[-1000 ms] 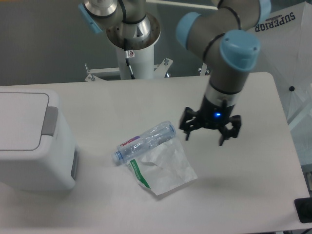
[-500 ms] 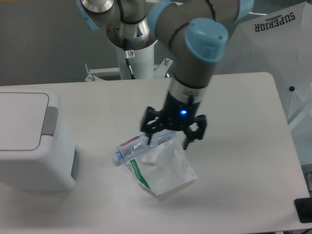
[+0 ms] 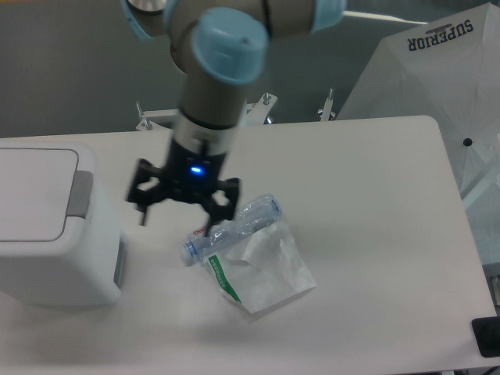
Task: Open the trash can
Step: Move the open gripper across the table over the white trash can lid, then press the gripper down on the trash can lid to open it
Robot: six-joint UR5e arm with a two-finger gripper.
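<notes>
The trash can (image 3: 47,226) is a large white boxy bin at the table's left edge, its flat lid down and a grey push-bar (image 3: 78,194) along the lid's right side. My gripper (image 3: 182,215) hangs above the table just right of the can, between it and the bottle. Its black fingers are spread wide, open, with nothing held. The left fingertip (image 3: 142,212) is a short way from the can's right wall.
A clear plastic bottle (image 3: 232,227) lies on its side right of the gripper, resting on a thin white bag with a green stripe (image 3: 262,269). A white umbrella (image 3: 437,70) stands past the table's far right corner. A black object (image 3: 487,336) sits at the lower right.
The arm has swept left across the table, from the right side over the bottle to beside the trash can. The gripper stayed open. Bottle, bag and can have not moved.
</notes>
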